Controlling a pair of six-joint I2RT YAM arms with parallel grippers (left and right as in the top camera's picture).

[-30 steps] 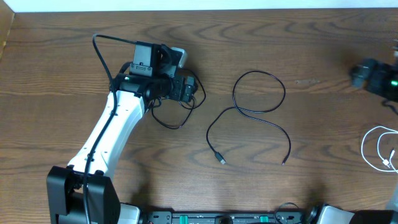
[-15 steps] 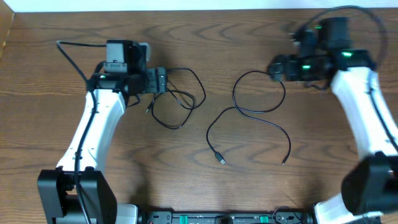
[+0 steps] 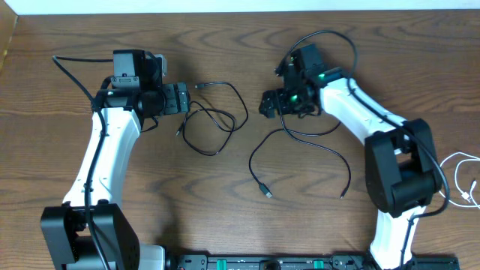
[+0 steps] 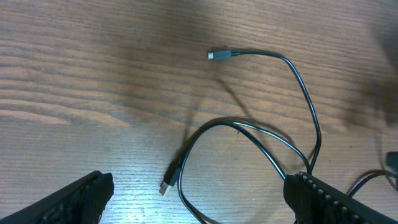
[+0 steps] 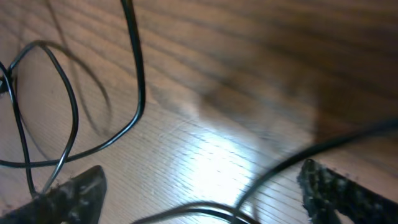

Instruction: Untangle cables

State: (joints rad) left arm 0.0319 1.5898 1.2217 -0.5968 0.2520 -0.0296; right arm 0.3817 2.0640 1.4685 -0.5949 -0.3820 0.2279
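Observation:
A thin black cable [image 3: 217, 120] lies looped on the table just right of my left gripper [image 3: 182, 99], which is open and empty. In the left wrist view that cable [image 4: 298, 81] shows a small plug at the top and a USB plug [image 4: 166, 183] between the spread fingers of the left gripper [image 4: 199, 202]. A second black cable [image 3: 330, 150] loops across the middle. My right gripper [image 3: 268, 103] is open above the left side of its loop. In the right wrist view, cable strands [image 5: 134, 81] run between the jaws of the right gripper [image 5: 199, 199]. A white cable [image 3: 456, 178] lies coiled at the right edge.
Thicker black arm cables arch over both wrists. The second cable's plug ends [image 3: 267, 193] lie toward the table's front. The table's far edge meets a white wall [image 3: 240, 6].
My left gripper has drawn back to the left, uncovering the left black cable. My right arm has swung in from the far right to the middle cable's loop.

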